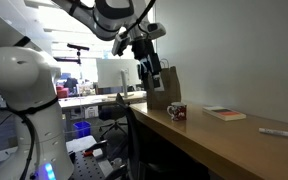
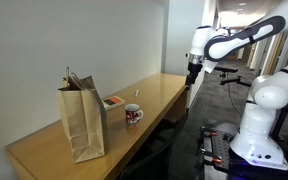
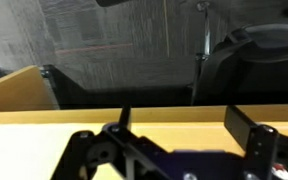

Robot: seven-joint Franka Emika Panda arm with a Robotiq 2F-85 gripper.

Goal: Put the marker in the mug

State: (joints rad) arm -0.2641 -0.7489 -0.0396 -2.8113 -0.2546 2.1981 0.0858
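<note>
**Empty gripper high over the table, marker not yet touched**

The gripper (image 1: 151, 75) hangs well above the wooden table (image 1: 219, 142). In the wrist view its jaws stand wide apart with nothing between them, and tabletop, floor, a dark chair and a bit of the mug show beyond.

The marker (image 1: 281, 132) lies flat on the table, well away from the other things and nearer one end. It is a slim, pale stick and it touches nothing. In an exterior view the mug (image 2: 133, 115), a squat dark cup with red and white patterning, stands upright near the middle of the table. It sits between the tall brown paper bag (image 2: 82, 122) and the flat reddish book (image 1: 224, 113). The marker can be made out in that view.

The marker is probably light and rigid, with a smooth plastic barrel that could roll or slip sideways if nudged. A likely good hold is across the barrel near its middle, with the jaws square to its length and brought low enough to close around it without scraping the wood. Gripped off-centre, it could swing in the jaws and arrive at the mug tilted.

The mug's mouth looks small, so the marker probably needs to go in end first. The mug itself seems light enough to shift or tip if bumped.
</note>
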